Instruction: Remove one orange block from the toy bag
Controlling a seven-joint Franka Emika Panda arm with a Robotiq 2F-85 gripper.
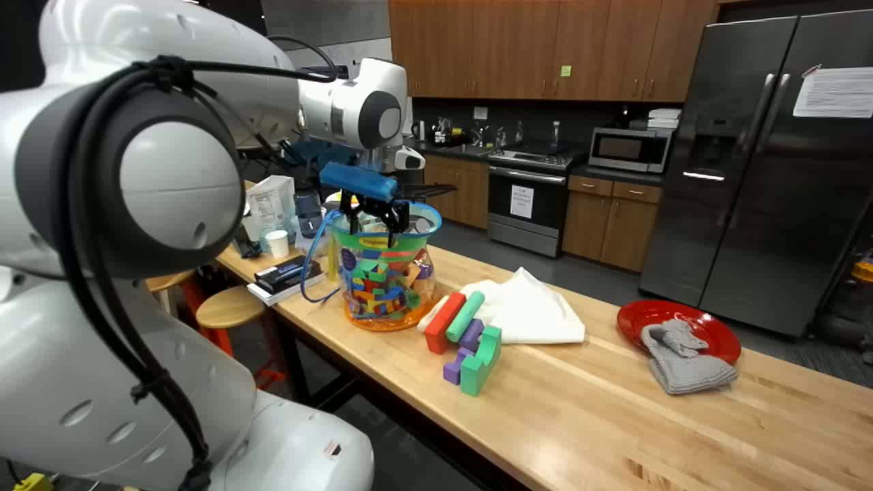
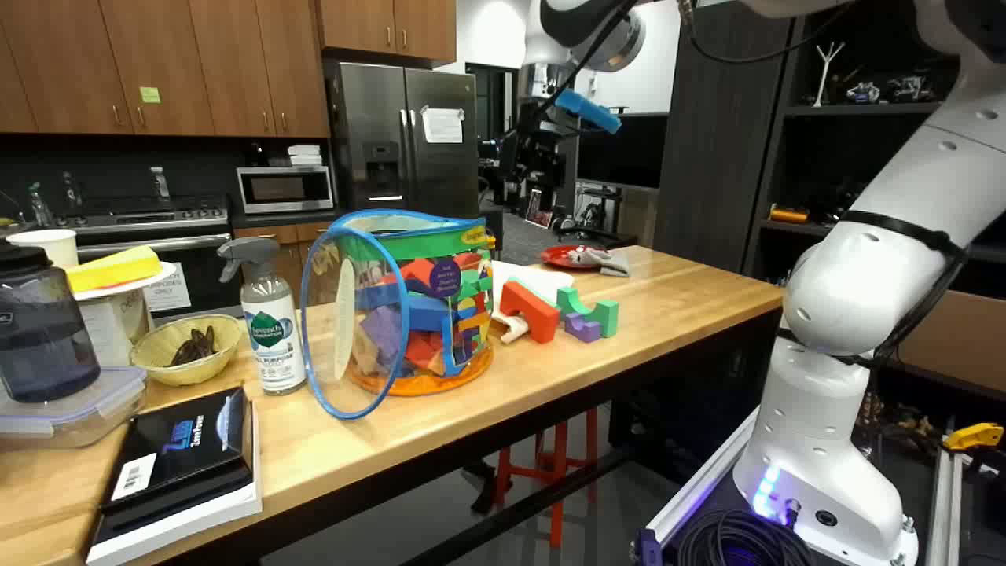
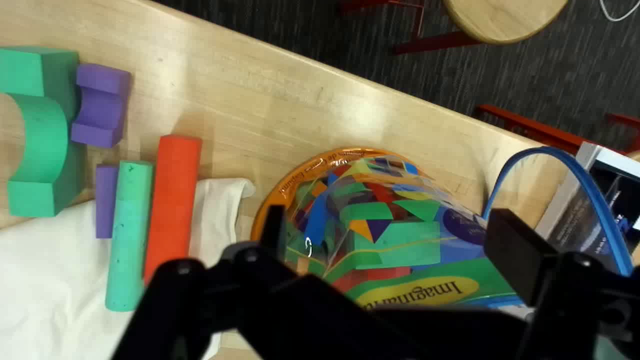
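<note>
Hovering near the toy bag [image 2: 446,275] — gripper [image 3: 392,240] spread wide, red block [image 3: 172,200] lying outside, white cloth [image 1: 522,310] nearby.

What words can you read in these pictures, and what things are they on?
"SEVENTH GENERATION": spray bottle.
"PURPOSE": also the spray bottle.
"Imaginar", upside down in the wrist view, its end unclear: toy bag.
"de Espum", also upside down there: the bag's orange base.
"PURPOSES ONLY": oven sign; its top lines are fuzzy.
Too small or blurred: purple label, fridge paper, black box, white box.
</note>
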